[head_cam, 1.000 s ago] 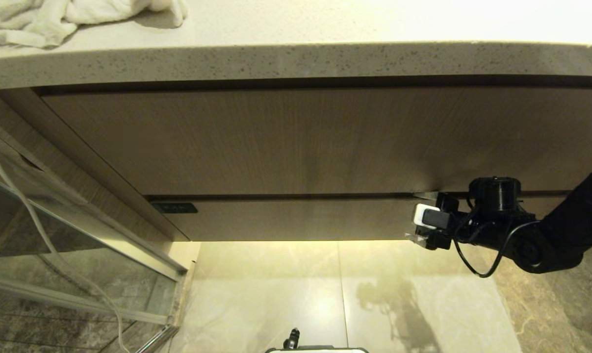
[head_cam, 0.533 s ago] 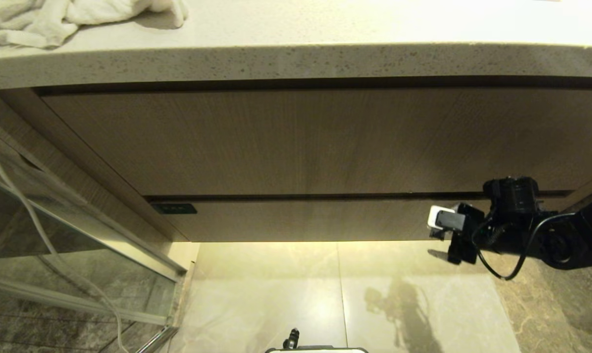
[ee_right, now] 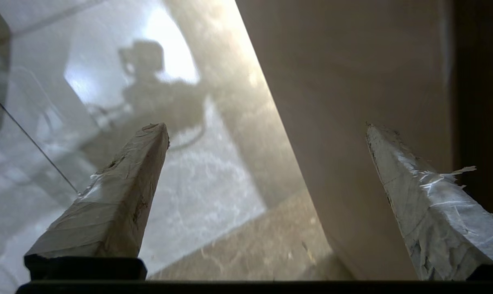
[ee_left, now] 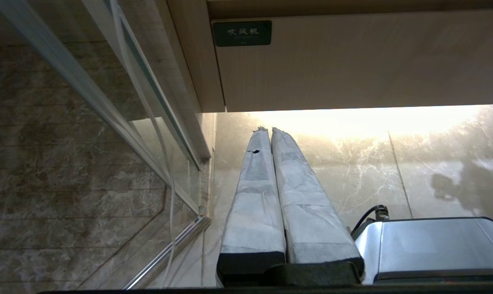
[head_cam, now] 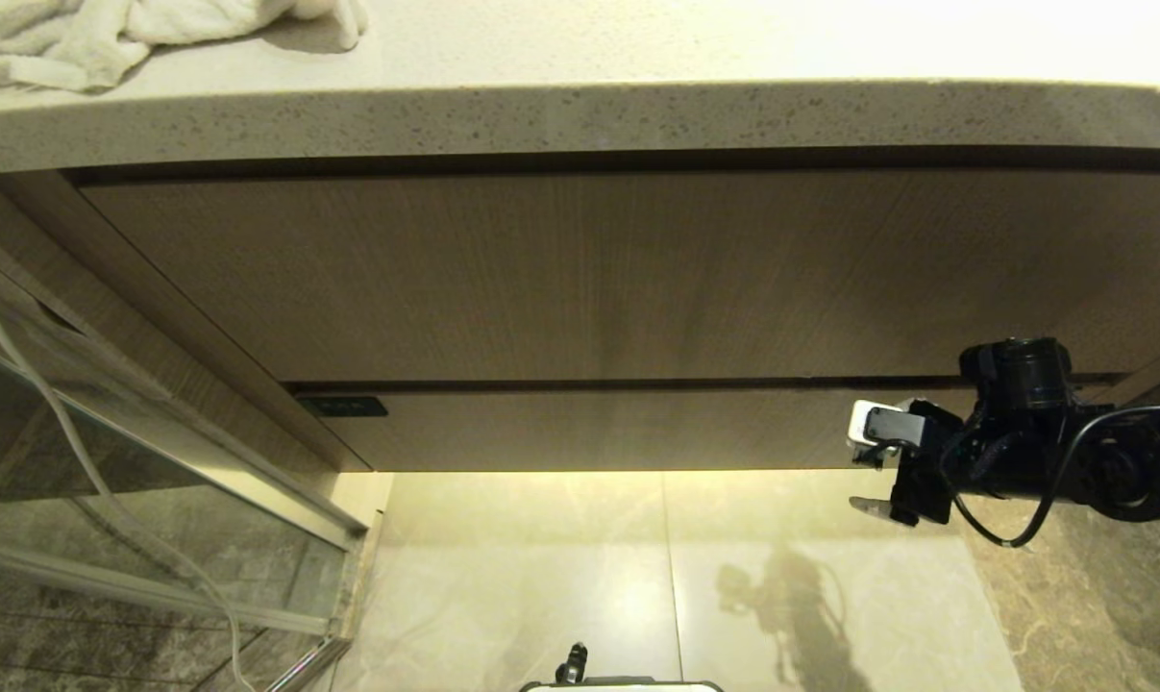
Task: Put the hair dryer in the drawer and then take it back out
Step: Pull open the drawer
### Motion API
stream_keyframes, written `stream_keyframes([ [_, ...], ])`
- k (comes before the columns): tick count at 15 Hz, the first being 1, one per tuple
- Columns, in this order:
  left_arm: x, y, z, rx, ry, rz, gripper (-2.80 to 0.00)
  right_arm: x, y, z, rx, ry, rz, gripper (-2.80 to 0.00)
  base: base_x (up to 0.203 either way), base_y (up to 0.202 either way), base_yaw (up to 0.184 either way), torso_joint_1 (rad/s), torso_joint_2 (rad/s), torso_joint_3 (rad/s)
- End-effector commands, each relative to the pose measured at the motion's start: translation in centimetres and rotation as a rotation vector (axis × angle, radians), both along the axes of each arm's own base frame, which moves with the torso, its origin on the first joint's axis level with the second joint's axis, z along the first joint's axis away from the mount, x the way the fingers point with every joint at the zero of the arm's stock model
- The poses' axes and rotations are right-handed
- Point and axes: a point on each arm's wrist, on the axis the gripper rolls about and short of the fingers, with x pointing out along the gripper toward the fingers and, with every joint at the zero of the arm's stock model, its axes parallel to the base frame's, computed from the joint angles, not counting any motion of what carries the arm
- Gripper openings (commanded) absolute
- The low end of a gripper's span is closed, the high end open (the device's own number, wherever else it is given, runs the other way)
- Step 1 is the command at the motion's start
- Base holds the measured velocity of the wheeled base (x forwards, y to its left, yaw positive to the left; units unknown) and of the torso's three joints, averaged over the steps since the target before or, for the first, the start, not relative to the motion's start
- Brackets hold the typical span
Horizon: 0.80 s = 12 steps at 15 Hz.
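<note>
Right gripper at closed drawer front
Tape-wrapped fingers spread wide, empty, just beside the right end of the wide shallow light-wood drawer.

Head view looks down at the drawer; both wrist views share it.

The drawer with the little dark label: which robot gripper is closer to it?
Right. The right gripper is open beside the drawer front's far end from the label. The left gripper, shut, sits lower, pointing up toward the label corner, apart from it.
</note>
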Motion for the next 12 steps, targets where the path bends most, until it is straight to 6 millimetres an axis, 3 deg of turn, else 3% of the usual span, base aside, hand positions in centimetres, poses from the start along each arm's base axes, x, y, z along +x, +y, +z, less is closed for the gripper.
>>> stream_keyframes([
  [1,0.0,0.0,0.0,-0.001,0.003,0.0,-2.8,-1.1,-0.1,1.4,0.002,-0.058,0.014,0.0,0.0,0.0,0.0,0.0,0.0,0.0],
  [5,0.0,0.0,0.0,-0.001,0.003,0.0,-2.8,-3.4,0.4,0.6,0.044,-0.14,0.19,0.0,0.0,0.0,0.0,0.0,0.0,0.0],
  [12,0.0,0.0,0.0,-0.001,0.003,0.0,-2.8,-2.5,1.0,-0.3,0.062,-0.161,0.278,0.0,0.0,0.0,0.0,0.0,0.0,0.0],
])
